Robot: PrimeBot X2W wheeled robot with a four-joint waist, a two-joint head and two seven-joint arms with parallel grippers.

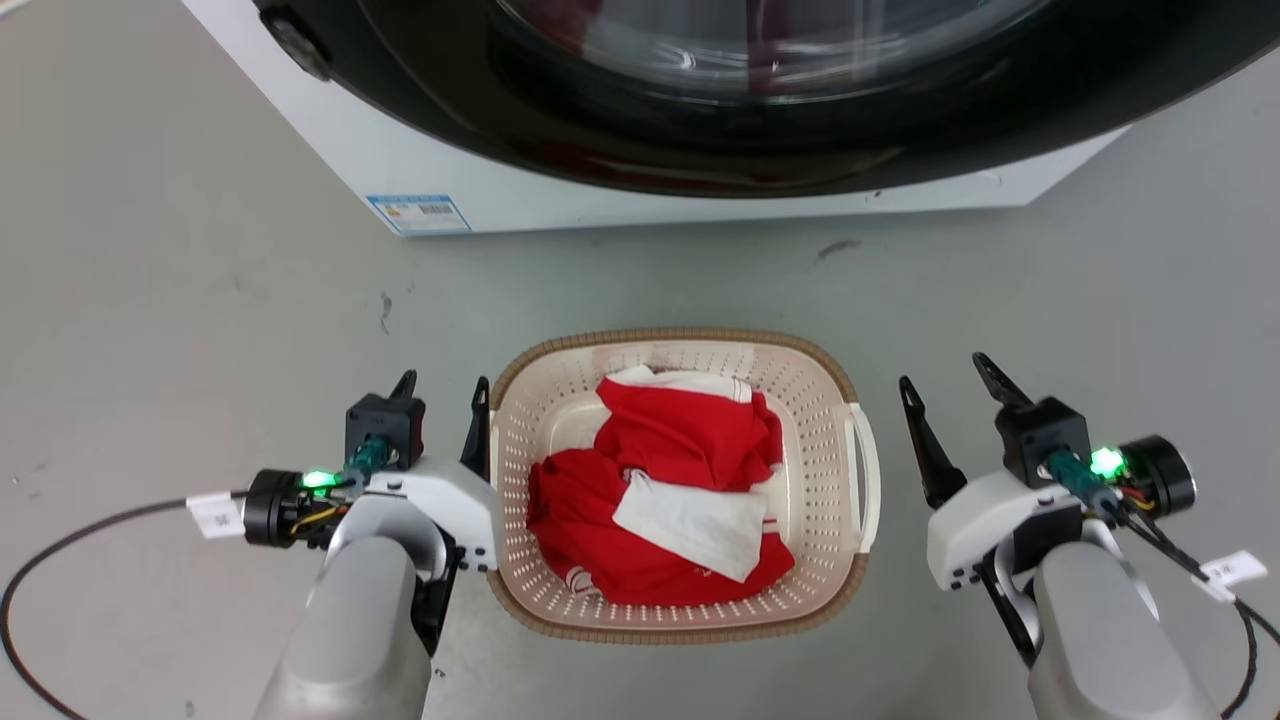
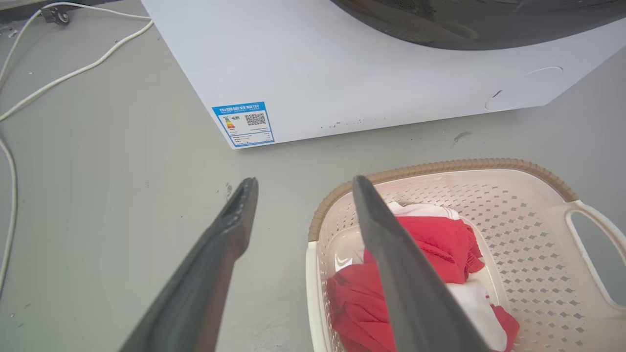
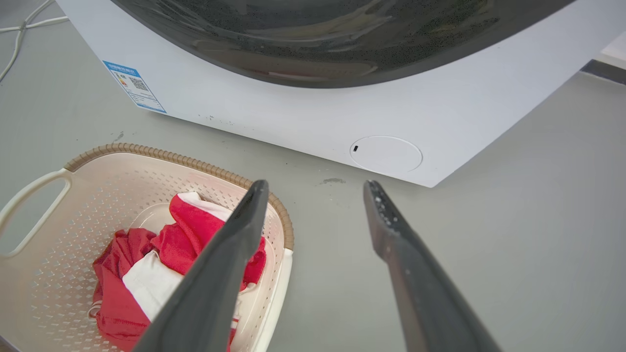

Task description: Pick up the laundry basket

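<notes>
**Item:** cream-white perforated plastic laundry basket (image 1: 822,400), rounded-rectangular, with a brown woven-look rim and a white loop handle on each short side.

**Location:** upright on the grey floor (image 1: 200,300), in front of the lower front edge of the white washing machine with a dark round door (image 1: 480,170), and apart from it.

**Contents:** one crumpled red-and-white cloth garment (image 1: 670,480), loose on the bottom.

**Handling (judged):**
- Light.
- The shell is stiff but likely to flex if raised by one side only.
- The plastic is smooth and somewhat slippery.
- The soft load may slide if the basket tips.
- Best hold is the two side handles, or the rim beside them, taken together and kept level.

**Left gripper (image 1: 443,383):** fingers spread, holding nothing. The inner finger stands at the basket's left rim, and in the left wrist view it crosses above that rim. Whether it touches cannot be told. The outer finger is over bare floor.

**Right gripper (image 1: 943,372):** fingers spread, empty. In the head view both fingers lie outside the right handle (image 1: 868,470), near it but apart, with a strip of floor between.
</notes>
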